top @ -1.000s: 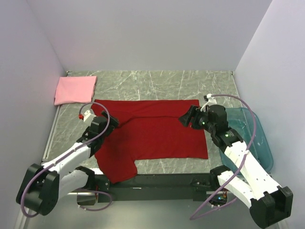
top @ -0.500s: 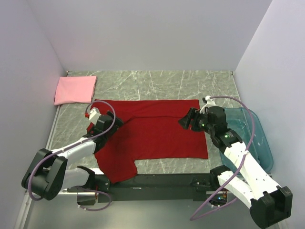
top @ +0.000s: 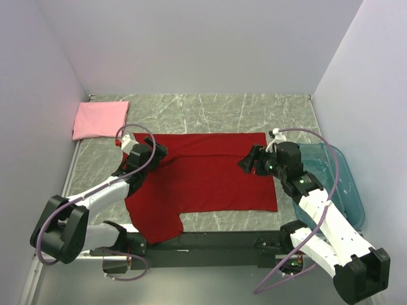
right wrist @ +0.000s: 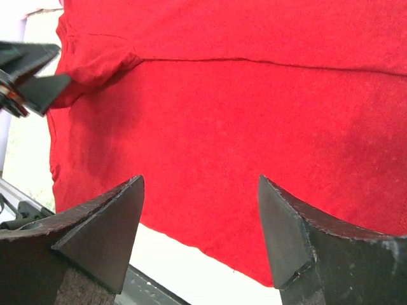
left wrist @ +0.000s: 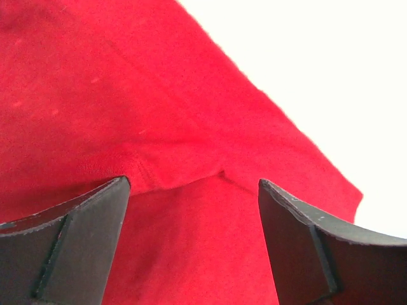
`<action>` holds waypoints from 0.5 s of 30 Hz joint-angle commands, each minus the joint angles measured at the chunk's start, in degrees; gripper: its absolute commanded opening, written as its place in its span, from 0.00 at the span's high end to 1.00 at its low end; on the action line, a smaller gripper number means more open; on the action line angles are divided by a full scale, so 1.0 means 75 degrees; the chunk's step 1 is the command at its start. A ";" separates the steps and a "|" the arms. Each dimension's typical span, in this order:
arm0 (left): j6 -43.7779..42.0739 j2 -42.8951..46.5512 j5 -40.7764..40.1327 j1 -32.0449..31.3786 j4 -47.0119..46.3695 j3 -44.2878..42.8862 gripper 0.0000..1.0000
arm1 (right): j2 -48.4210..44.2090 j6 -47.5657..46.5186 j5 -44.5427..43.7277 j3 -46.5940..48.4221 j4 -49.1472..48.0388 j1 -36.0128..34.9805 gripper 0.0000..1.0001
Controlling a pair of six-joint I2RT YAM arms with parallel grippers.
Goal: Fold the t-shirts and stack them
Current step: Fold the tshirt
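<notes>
The deep red t-shirt (top: 203,178) lies spread on the table, one sleeve hanging toward the near edge at the left. It fills the left wrist view (left wrist: 127,114) and the right wrist view (right wrist: 241,114). The light pink t-shirt (top: 100,119) lies folded at the far left corner. My left gripper (top: 157,153) is open over the red shirt's left part, near a fold at the sleeve (left wrist: 184,181). My right gripper (top: 245,162) is open high above the red shirt's right part. Neither holds anything.
A translucent teal-blue bin (top: 346,184) stands at the right edge, beside my right arm. White walls close the table on three sides. The black base rail (top: 210,244) runs along the near edge.
My left gripper has moved away from me and to the right, onto the red shirt's upper left part. My right gripper has barely shifted. The shirts have not moved.
</notes>
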State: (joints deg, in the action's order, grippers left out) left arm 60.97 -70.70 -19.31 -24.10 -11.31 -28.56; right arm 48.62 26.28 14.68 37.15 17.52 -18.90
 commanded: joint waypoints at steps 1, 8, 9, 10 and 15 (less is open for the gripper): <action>-0.0031 0.0204 -0.0015 -0.0033 -0.0133 -0.0504 0.14 | -0.0049 -0.0118 0.0035 -0.0043 -0.0086 -0.0024 0.22; 0.0611 0.0425 -0.0261 -0.0045 0.1144 -0.0553 0.03 | -0.0108 -0.0188 -0.0011 -0.0089 -0.0027 -0.0024 0.22; 0.0706 0.0531 -0.0308 -0.0033 0.1191 -0.0366 0.02 | -0.0096 -0.0176 0.0000 -0.0124 -0.0039 -0.0035 0.22; 0.0811 0.0590 -0.0308 -0.0033 0.1308 -0.0272 0.01 | -0.0096 -0.0165 0.0058 -0.0148 -0.0062 -0.0024 0.22; 0.1023 0.0918 -0.0179 -0.0068 0.1390 0.0151 0.01 | -0.0084 -0.0165 0.0094 -0.0207 -0.0097 -0.0024 0.22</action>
State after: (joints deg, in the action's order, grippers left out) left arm 66.43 -65.80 -20.01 -24.18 -2.55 -28.69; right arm 48.60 25.82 14.76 35.90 17.98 -18.90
